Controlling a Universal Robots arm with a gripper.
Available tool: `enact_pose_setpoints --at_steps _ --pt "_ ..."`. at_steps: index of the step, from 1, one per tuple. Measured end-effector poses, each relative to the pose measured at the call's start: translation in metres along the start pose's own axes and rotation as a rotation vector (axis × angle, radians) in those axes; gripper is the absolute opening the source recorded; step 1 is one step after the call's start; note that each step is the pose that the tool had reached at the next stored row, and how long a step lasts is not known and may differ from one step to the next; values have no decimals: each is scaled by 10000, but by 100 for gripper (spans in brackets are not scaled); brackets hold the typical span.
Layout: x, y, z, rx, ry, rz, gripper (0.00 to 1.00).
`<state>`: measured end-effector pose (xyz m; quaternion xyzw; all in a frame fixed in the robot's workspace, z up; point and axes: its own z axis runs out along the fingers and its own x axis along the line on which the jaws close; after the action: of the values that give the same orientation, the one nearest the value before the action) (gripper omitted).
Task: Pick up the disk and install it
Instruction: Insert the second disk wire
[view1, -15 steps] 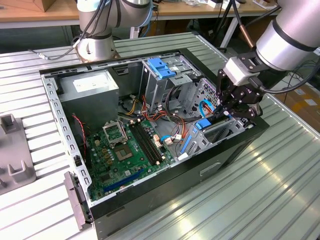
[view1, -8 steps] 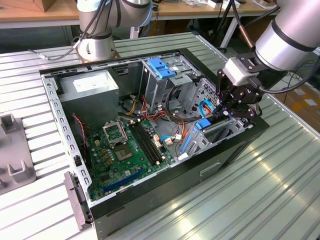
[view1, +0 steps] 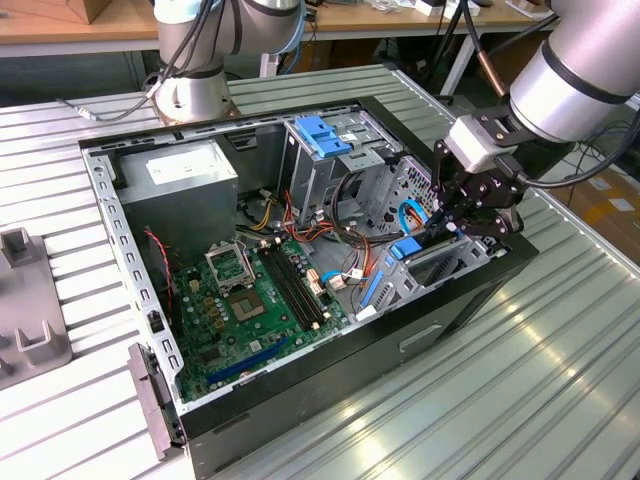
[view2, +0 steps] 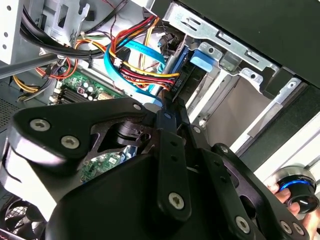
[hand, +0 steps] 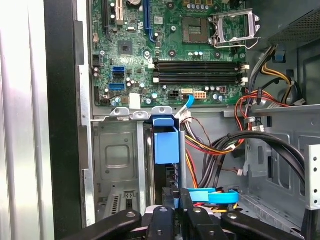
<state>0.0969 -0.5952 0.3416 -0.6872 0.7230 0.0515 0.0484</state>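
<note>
Here, inside the open computer case (view1: 300, 395), at the three o'clock end in the exterior view: gripper (view1: 447, 222) lowered into the drive cage (hand: 117, 160) over the disk (hand: 166, 141), seated upright in its slot. The fingers stand nearly closed; cannot tell whether gripping anything. Motherboard (view1: 250, 300) at about seven o'clock from the gripper.
</note>
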Motion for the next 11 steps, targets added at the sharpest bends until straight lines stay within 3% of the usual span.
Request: enact_pose_setpoints --at_steps 11 --pt "-6 0 -38 -2 -2 -9 16"
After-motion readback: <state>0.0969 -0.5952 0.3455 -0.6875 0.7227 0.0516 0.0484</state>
